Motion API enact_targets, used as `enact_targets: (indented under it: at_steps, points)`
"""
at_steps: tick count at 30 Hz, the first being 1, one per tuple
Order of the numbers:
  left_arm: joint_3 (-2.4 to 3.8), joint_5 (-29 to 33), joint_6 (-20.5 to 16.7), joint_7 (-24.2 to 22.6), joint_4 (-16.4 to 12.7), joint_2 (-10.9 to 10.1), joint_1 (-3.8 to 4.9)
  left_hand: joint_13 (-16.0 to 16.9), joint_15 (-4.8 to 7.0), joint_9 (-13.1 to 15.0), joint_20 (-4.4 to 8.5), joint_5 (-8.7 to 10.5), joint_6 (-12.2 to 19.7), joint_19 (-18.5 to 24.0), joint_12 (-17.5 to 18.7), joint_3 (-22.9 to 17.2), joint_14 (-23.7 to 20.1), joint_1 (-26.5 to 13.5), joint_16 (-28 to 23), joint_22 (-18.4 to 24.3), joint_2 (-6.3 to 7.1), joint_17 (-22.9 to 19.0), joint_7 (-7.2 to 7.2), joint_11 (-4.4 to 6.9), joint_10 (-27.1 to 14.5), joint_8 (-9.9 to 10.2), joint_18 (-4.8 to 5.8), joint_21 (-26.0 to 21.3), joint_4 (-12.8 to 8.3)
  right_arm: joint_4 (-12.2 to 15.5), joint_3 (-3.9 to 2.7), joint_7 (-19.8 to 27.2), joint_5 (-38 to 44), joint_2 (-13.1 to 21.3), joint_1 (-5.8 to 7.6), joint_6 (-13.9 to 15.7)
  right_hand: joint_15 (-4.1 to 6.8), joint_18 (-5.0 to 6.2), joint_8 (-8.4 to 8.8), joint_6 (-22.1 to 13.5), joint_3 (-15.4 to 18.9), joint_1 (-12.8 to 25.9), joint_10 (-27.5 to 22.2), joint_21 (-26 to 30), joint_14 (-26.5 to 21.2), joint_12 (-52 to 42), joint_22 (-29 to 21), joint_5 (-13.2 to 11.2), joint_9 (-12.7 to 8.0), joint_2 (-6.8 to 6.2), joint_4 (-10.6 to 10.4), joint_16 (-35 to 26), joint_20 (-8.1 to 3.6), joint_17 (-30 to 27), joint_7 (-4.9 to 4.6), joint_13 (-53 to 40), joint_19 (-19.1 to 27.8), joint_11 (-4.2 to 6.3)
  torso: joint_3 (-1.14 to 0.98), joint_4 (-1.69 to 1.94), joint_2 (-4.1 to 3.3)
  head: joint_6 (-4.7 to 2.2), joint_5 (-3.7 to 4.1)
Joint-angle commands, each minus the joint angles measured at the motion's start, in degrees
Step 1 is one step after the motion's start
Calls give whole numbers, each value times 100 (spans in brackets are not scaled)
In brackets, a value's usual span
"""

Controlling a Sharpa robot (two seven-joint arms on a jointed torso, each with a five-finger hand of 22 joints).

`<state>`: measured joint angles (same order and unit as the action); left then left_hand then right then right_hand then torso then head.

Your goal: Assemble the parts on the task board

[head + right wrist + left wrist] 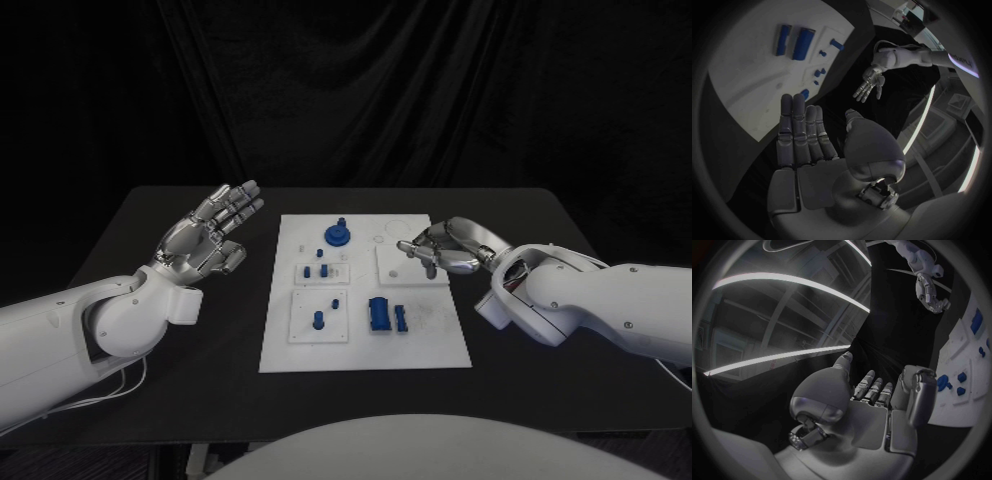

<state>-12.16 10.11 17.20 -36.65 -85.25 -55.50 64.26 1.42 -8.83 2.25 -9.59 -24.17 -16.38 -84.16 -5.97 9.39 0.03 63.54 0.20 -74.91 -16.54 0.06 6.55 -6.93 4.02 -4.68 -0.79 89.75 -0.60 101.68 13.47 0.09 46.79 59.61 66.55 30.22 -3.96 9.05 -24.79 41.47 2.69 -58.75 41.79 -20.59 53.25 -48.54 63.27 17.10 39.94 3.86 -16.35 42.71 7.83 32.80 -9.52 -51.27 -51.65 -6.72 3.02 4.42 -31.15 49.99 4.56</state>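
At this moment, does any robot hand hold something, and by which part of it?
Nothing is held. The left robot hand is open beside the task board; the right robot hand hangs over the board, fingers apart and empty.

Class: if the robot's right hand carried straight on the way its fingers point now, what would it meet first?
Probably the task board: the right hand hovers over its far right corner, fingers pointing across the white plate. Its height above is unclear.

White task board [433, 355] with blue parts [379, 314], left hand [216, 232] spread beside it, right hand [450, 248] empty over its edge
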Motion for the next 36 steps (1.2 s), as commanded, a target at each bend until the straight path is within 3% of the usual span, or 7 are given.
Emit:
enact_targets:
  at_steps: [1,5,17,19,20,26,36]
  points:
    - [10,19,-308,-378,-77,12,55,-15,126,-10,113,107,69,-584,54,42,-3,-82,-20,-1509,7,-6,-33,68,-65,40,79,25,114,-144,21,1491,-1898,-83,54,-312,-622,-307,354,-384,184,-38,-1031,1051,-1277,1297,-766,-24,-534,207,-28,-1176,401,-736,-169,1021,942,-557,-9,-75,167,1,-57]
    - [10,19,-427,-552,-118,61,88,-41,312,-23,272,210,165,-584,172,114,-3,-110,-20,-1509,8,-6,-118,281,-169,78,79,25,252,-310,46,2044,-2600,-189,89,-751,-1105,-499,910,-859,545,2,-2067,1767,-2550,2412,-1753,-278,-1291,327,-39,-2213,767,-1586,-43,2161,1976,-939,-24,-142,302,1,-123]
    - [9,-400,-760,-1042,241,646,101,-103,928,-103,840,843,787,-584,463,373,-3,-231,-20,-1509,53,-6,-1032,1205,-365,304,79,25,793,-644,72,3186,-3315,-284,-53,-1358,-638,-234,1889,-2424,1618,-94,-3938,1961,-5096,3449,-5618,-533,-3425,789,-35,-3631,808,-3127,1176,4533,4925,196,-65,-307,652,1,-335]
    - [9,-455,-744,-1063,286,702,100,-103,1080,-101,933,877,787,-584,463,388,-3,-205,-20,-1509,47,-6,-1086,1198,-365,314,79,25,840,-687,73,3258,-3340,-303,-87,-1384,-608,-176,1920,-2483,1646,-102,-3965,1964,-5129,3466,-5653,-537,-3491,813,-35,-3653,795,-3142,1224,4599,4945,246,-77,-313,663,1,-347]
    - [6,-160,-574,-201,241,654,89,-142,883,-225,959,1314,1036,2540,597,-8,-3,-2054,-20,2247,538,-6,-655,693,-402,468,79,-2692,579,-643,71,2694,-2982,-288,-45,-1072,-310,-463,2070,-2955,1053,1701,-4179,2059,-5325,3857,-5844,-897,-3994,412,468,-3823,321,-3280,952,5127,5165,672,-55,-271,593,-1,-324]
    - [60,-198,-822,-161,209,673,66,-142,883,-225,959,1539,1169,3399,597,-173,-3,-2870,-20,2678,743,-6,-655,693,-402,468,79,-3875,492,-697,-72,2722,-3154,-409,-105,-823,396,-905,2479,-4147,185,4466,-4179,2059,-5325,4854,-6327,-1710,-3994,-386,1635,-4271,-783,-3280,952,5127,5165,672,-75,-285,545,-126,-334]
    - [366,-413,-2227,63,29,781,-60,-142,883,-225,959,1834,1638,5079,597,-445,-3,-4035,-20,4286,1047,-6,-655,693,-402,468,79,-5582,60,-987,-849,2874,-4083,-1069,-430,525,396,-905,2479,-4147,-269,5875,-4179,2059,-5325,4854,-6327,-1710,-3994,-386,1635,-4271,-783,-3280,952,5127,5165,672,-186,-362,277,-828,-394]
